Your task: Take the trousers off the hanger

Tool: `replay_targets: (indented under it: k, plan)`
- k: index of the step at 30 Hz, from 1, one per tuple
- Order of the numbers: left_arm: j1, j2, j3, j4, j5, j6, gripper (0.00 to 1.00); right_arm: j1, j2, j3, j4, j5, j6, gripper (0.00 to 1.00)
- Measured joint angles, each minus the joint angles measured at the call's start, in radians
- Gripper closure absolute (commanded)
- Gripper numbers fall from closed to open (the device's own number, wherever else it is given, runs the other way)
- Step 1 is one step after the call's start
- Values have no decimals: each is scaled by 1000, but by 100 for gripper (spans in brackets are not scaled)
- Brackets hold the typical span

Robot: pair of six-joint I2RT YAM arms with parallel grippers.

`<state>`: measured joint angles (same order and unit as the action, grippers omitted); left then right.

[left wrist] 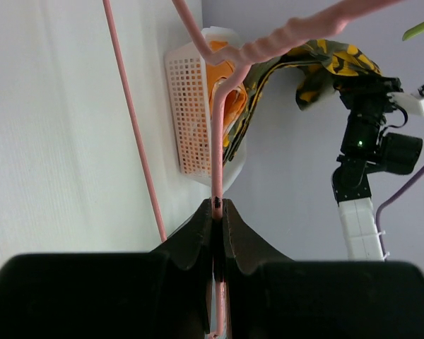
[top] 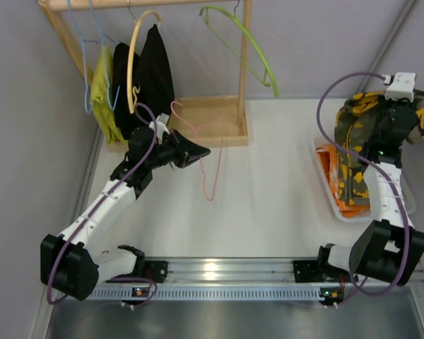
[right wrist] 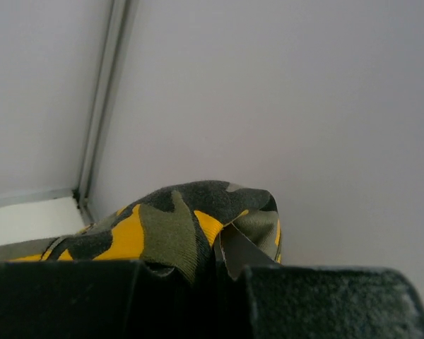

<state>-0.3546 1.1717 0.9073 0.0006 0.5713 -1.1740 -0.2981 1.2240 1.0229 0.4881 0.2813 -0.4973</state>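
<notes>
The camouflage trousers (top: 353,152) hang from my right gripper (top: 392,116) at the far right, draping down into a white basket (top: 324,169). The gripper is shut on their fabric (right wrist: 177,226); in the left wrist view the trousers (left wrist: 318,60) show over the basket. The thin pale-pink hanger (top: 210,166) is bare and held above the middle of the table. My left gripper (top: 191,152) is shut on its wire (left wrist: 217,176), with the hook (top: 175,107) toward the rack.
A wooden rack (top: 212,120) at the back holds a black garment (top: 152,70), a yellow-green garment (top: 102,92), a yellow hanger (top: 133,53) and a lime-green hanger (top: 247,42). Orange cloth (top: 328,166) lies in the white basket. A metal rail (top: 219,272) runs along the near edge.
</notes>
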Motion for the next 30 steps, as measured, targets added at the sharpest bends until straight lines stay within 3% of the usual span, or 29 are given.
replay_targets:
  k: [5, 11, 20, 30]
  plan:
    - [0, 0, 10, -1, 0, 10, 100, 0, 63, 58, -92, -43, 112, 100]
    - [0, 3, 50, 2, 0, 29, 100, -2, -27, 71, -239, -97, 184, 100]
    - [0, 2, 66, -1, 19, 76, 100, -6, -344, -232, -435, -149, 133, 100]
    - [0, -35, 114, -10, 34, 182, 100, -10, -370, -340, -671, -225, 81, 100]
